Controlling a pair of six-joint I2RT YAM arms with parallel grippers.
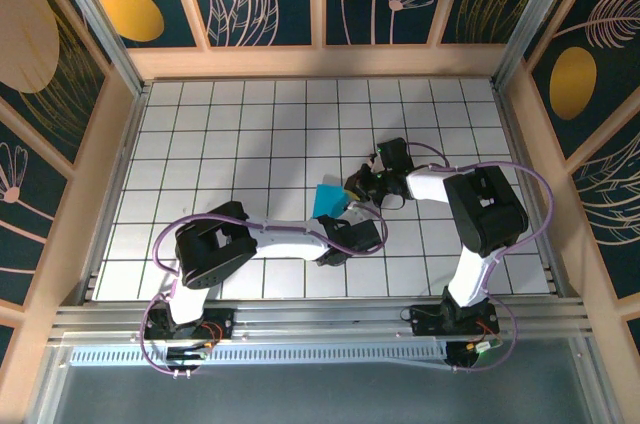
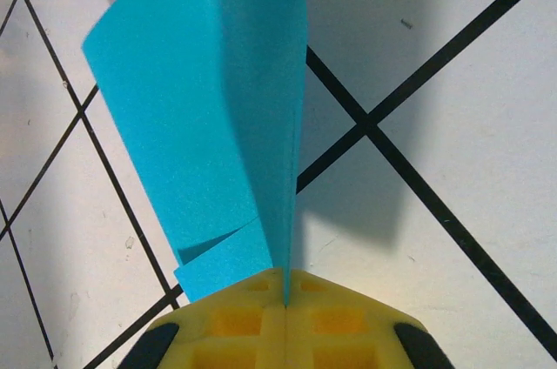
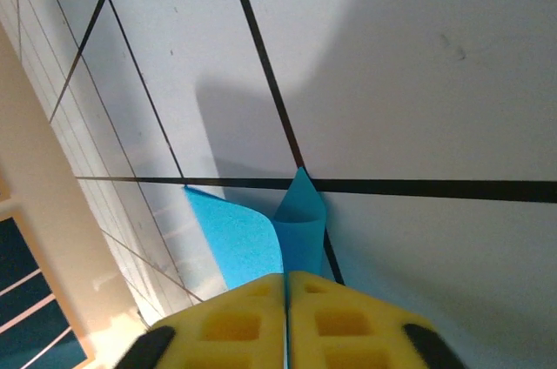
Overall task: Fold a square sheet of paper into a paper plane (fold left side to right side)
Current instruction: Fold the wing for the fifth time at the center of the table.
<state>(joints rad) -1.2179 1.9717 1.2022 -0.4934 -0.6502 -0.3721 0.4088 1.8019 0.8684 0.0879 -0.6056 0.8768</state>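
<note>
Paper (image 1: 328, 200) hangs near the middle of the table (image 1: 200, 144) in the top view. The left claw (image 1: 340, 219) and right claw (image 1: 355, 192) meet at it from opposite sides, likely to steady the crease.

The left wrist view adds the grip: the left claw (image 2: 285, 295) is clamped shut on the folded paper's (image 2: 209, 108) lower edge.

The right wrist view shows the right claw (image 3: 285, 286) opening at a corner, with one flap (image 3: 239, 238) curling aside.
</note>
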